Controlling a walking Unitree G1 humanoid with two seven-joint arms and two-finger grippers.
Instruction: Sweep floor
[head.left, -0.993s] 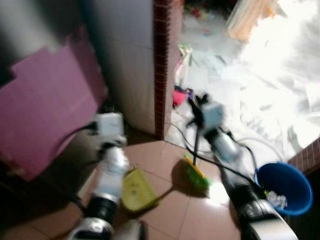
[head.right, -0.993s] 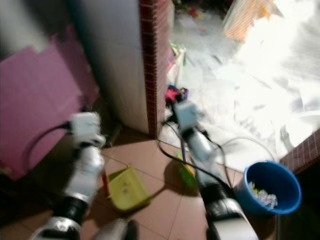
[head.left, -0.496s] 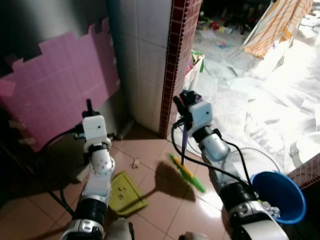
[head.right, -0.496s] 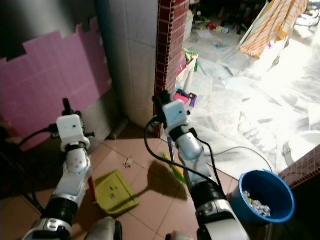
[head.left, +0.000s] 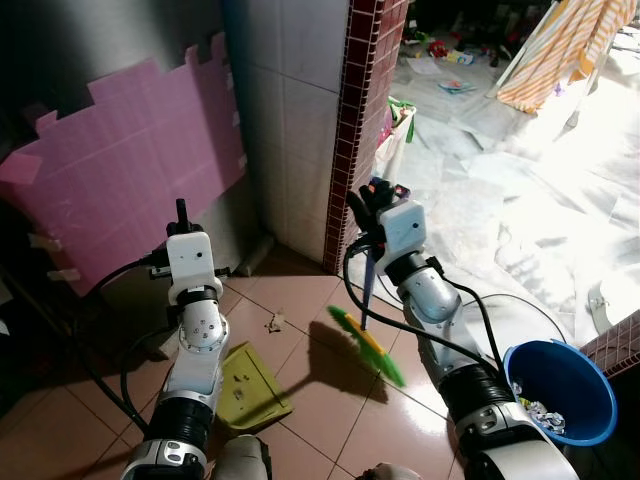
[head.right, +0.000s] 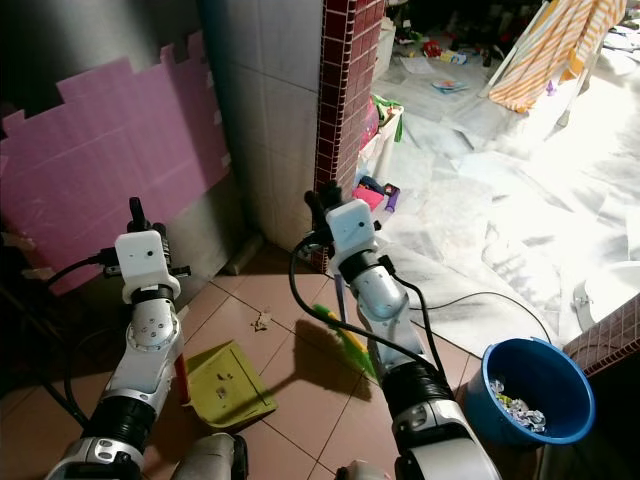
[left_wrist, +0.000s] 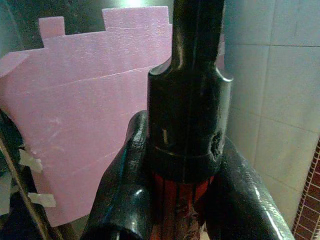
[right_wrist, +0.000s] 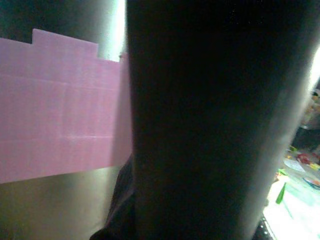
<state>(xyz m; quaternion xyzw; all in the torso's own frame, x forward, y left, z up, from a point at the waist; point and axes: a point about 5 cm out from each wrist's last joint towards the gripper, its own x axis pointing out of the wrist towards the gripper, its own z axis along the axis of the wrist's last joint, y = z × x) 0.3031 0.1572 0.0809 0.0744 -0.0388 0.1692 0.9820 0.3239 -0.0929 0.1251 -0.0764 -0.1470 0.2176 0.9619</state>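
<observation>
- Scrap lies on the tiles between broom and dustpan.
- Right gripper clamps the broom; left gripper clamps the dustpan handle.

From our head we look down on both arms; each wrist camera sits close behind its pincer, sharing the pink foam board.

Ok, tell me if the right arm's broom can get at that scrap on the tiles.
Probably yes: the scrap lies on open tile beside the broom head, dustpan nearby, nothing between.
</observation>
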